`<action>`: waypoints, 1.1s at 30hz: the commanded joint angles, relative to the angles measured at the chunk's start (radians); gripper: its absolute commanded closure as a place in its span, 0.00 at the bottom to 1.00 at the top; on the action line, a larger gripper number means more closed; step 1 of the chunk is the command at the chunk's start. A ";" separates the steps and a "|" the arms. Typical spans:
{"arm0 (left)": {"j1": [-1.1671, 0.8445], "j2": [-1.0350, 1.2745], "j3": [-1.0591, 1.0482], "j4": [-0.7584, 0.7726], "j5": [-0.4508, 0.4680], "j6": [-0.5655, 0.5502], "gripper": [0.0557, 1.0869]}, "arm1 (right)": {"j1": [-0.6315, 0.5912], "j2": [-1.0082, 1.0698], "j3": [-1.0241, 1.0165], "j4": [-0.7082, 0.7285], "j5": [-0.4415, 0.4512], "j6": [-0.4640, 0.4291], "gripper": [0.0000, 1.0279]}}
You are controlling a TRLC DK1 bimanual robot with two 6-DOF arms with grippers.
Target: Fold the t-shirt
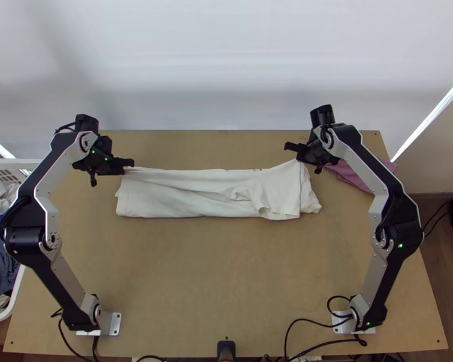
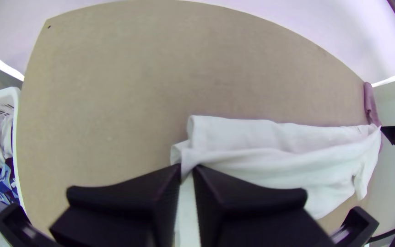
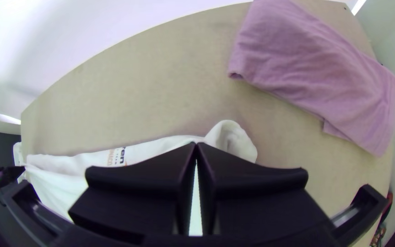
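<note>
T-shirt (image 1: 184, 199) gripped: left pincer (image 1: 126, 168) closed on one end, right pincer (image 1: 299, 155) on other.

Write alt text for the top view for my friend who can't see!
A white T-shirt lies in a long strip on a wooden table, its far corners held by the left gripper and right gripper. A clothes basket stands left, purple cloth lies right.

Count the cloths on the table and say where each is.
2: the white t-shirt across the table, between the left end effector and the right end effector; the pink cloth near its far right corner. Others may be hidden underneath.
</note>
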 commanded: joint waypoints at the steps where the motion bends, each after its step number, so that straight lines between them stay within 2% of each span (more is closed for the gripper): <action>1: 0.016 0.018 -0.005 0.009 -0.003 -0.034 0.04 | -0.014 0.015 0.009 0.011 0.024 0.018 0.57; 3: 0.027 0.010 -0.011 0.016 0.008 -0.057 0.04 | -0.020 -0.002 -0.008 0.011 0.024 0.018 0.22; 5: 0.045 -0.017 -0.021 0.027 0.050 -0.071 0.04 | -0.034 -0.036 -0.029 0.013 0.031 0.018 0.04; 7: 0.068 -0.056 -0.042 0.055 0.083 -0.079 0.04 | -0.049 -0.094 -0.068 0.042 0.065 0.018 0.03; 10: 0.102 -0.110 -0.085 0.067 0.119 -0.050 0.04 | -0.072 -0.215 -0.118 0.057 0.067 0.018 0.03; 12: 0.133 -0.142 -0.134 0.071 0.214 0.012 0.05 | -0.077 -0.298 -0.149 0.057 0.067 0.018 0.04; 14: 0.154 -0.160 -0.180 0.087 0.243 0.056 0.05 | -0.086 -0.378 -0.175 0.057 0.061 0.017 0.04; 15: 0.160 -0.172 -0.208 0.087 0.252 0.088 0.05 | -0.085 -0.416 -0.189 0.057 0.047 0.015 0.04; 17: 0.182 -0.183 -0.251 0.099 0.286 0.115 0.05 | -0.097 -0.479 -0.206 0.054 -0.054 0.015 0.04; 23: 0.205 -0.185 -0.346 0.104 0.376 0.210 0.05 | -0.101 -0.576 -0.184 -0.038 -0.148 0.052 0.04; 33: 0.205 -0.113 -0.326 0.133 0.427 0.268 0.05 | -0.049 -0.648 -0.193 -0.075 -0.165 0.106 0.04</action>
